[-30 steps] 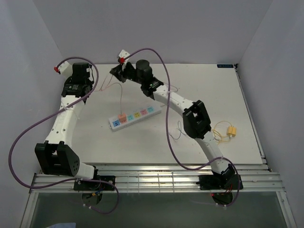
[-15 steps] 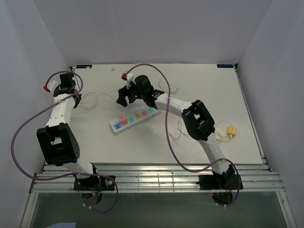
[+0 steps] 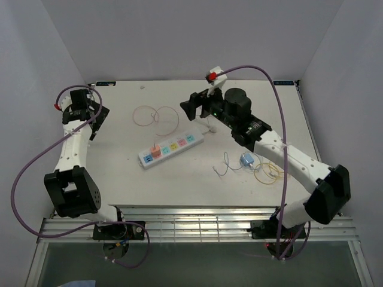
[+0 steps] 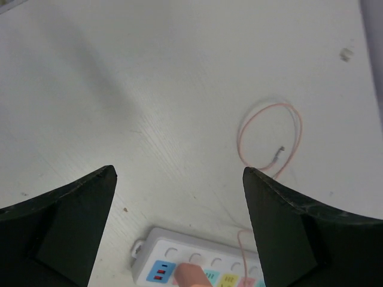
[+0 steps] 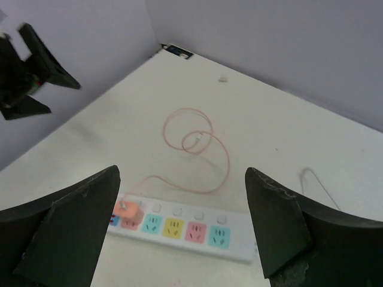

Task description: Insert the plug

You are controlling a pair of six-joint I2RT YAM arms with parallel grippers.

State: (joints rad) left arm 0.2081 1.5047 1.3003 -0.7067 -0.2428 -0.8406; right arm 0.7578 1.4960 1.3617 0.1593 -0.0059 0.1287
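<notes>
White tabletop [image 3: 269, 119] fills the scene between lilac walls [image 3: 179, 36]. From above we see the power strip [image 3: 173, 146] lying aslant near the middle. The pink plug [image 3: 154, 147] is seated in a socket near its left end, and the thin pink cable [image 3: 157, 115] is coiled in loops just beyond it. Only this view shows a small blue plug [image 3: 246, 159] and a yellow cable [image 3: 270, 173] lying to the right. The right wrist camera also shows us the pink plug standing upright in the strip; the left wrist camera catches just its top at the lower edge. The left arm [image 3: 75, 155] reaches along the left wall, and the left gripper [image 3: 96, 119] has its fingers [image 4: 66, 221] spread wide, holding nothing. The right arm [image 3: 287, 158] stretches toward the far side, with the right gripper [image 3: 190, 106] above the table beyond the strip, likewise spread and empty.
</notes>
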